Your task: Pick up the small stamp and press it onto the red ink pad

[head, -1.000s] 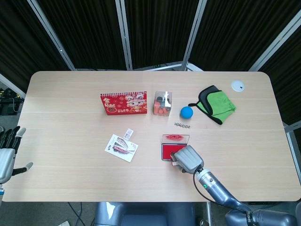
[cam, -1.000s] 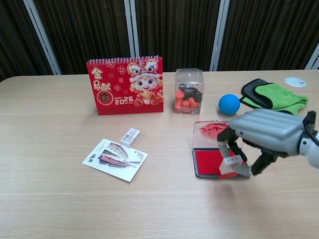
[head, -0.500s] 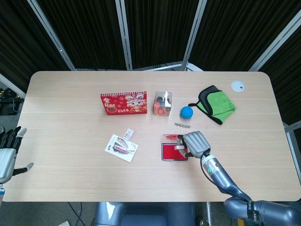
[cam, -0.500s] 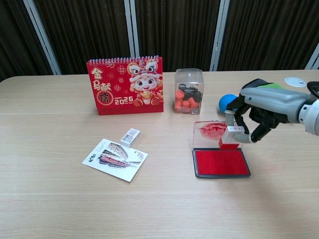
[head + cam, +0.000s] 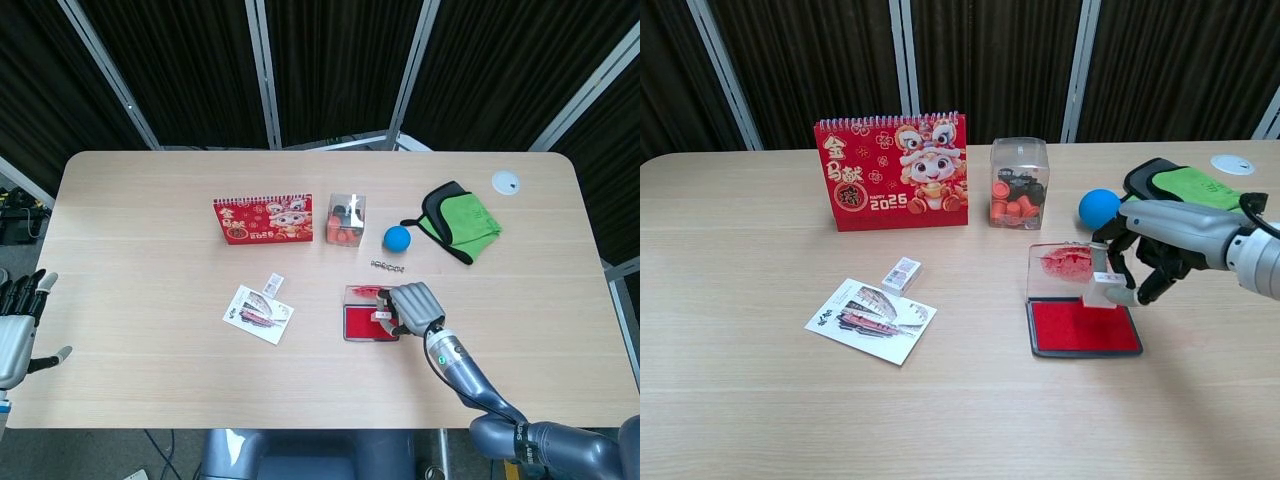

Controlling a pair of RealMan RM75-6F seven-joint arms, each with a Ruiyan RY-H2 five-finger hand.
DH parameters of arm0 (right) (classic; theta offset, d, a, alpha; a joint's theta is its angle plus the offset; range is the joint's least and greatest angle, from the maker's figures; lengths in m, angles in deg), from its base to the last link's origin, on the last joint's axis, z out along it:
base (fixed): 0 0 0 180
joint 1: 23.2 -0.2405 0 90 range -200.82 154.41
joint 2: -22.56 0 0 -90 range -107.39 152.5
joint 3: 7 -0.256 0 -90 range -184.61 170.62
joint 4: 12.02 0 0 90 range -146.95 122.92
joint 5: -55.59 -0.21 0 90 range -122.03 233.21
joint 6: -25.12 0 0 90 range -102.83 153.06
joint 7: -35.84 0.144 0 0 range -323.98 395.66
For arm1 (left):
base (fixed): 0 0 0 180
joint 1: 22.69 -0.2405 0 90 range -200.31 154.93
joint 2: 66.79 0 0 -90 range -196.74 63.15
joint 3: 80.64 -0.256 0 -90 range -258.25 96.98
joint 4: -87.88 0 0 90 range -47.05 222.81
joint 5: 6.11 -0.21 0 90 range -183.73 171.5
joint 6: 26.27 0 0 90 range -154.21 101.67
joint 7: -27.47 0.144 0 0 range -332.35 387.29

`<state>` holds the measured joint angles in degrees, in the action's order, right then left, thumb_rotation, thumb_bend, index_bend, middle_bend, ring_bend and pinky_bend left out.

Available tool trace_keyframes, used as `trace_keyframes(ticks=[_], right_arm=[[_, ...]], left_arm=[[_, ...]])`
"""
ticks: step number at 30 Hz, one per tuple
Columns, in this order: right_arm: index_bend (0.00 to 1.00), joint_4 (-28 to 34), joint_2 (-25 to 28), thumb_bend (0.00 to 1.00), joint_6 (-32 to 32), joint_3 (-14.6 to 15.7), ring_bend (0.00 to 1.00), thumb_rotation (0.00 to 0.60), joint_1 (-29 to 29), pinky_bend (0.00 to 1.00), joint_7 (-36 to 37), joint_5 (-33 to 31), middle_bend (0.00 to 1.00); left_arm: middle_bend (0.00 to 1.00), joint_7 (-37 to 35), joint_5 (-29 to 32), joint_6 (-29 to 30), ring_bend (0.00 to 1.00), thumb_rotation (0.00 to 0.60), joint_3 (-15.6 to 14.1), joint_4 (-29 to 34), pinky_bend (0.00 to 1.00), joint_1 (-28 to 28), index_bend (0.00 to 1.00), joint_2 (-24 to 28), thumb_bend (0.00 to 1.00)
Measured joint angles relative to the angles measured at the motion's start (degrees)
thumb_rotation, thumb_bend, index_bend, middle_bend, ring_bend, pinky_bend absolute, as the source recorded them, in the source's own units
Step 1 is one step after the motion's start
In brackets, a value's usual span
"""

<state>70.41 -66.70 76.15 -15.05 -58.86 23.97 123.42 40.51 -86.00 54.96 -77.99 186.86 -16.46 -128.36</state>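
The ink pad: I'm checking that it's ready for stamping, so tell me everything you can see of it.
The ink pad is a flat rectangular case with a dark rim around a bright red pad, lying open on the table. Its clear lid, smeared with red, stands up along the far edge. The right hand holds the small stamp at the pad's far right part, its base down on or just above the red; contact isn't clear.

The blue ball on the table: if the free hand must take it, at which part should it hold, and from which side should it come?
The blue ball is round, so any opposite sides serve. It lies between the clear box and the green cloth, with the right hand in front, so coming from above seems best, fingers closing around its widest part.
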Motion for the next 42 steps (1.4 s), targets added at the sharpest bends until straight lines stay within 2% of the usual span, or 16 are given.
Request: trace_keyframes(ticks=[21, 42], right_arm=[[0.58, -5.1, -3.2, 0.49, -0.4, 2.2, 0.93, 0.6, 0.3, 1.0, 2.0, 1.1, 0.64], [0.58, -5.3, -3.1, 0.5, 0.0, 2.5, 0.93, 0.6, 0.9, 1.0, 3.3, 1.7, 0.64]], left_arm=[[0.0, -0.5, -0.1, 0.0, 0.0, 0.6, -0.2, 0.4, 0.0, 0.0, 0.0, 0.5, 0.0], [0.0, -0.5, -0.4, 0.1, 0.0, 0.6, -0.6, 0.8, 0.0, -0.1, 0.0, 0.7, 0.0]])
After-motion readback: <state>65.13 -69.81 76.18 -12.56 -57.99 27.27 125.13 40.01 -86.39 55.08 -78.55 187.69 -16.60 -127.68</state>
